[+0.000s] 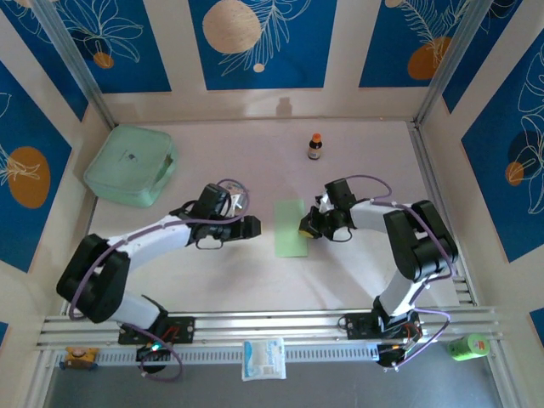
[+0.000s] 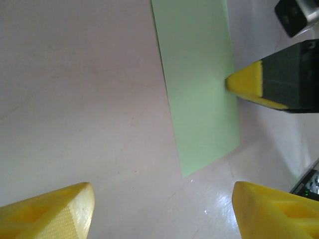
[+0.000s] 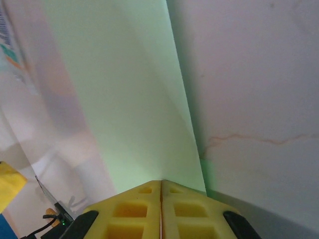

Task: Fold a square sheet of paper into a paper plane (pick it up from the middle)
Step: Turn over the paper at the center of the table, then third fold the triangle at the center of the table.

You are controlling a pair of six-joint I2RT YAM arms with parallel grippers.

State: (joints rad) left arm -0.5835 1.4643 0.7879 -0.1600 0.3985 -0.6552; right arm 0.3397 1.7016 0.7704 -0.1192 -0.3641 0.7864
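Green paper (image 1: 290, 228), a narrow rectangle, lies flat mid-table. R gripper (image 1: 303, 228) at its 3 o'clock, jaws pressed together, tip touching the paper's edge. L gripper (image 1: 253, 226) at 9 o'clock, jaws wide, holding nothing, just off the paper.

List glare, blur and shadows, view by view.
Top external: sharp and evenly lit, the bottle throws a faint shadow on the back wall. Left wrist: glare on the table at lower right. Right wrist: the sheet looks close and soft, casting a green tint on the table beside it.

Pale table (image 1: 255, 285) with paper sheet (image 1: 291, 228), mint box (image 1: 129, 164), bottle (image 1: 315, 147)
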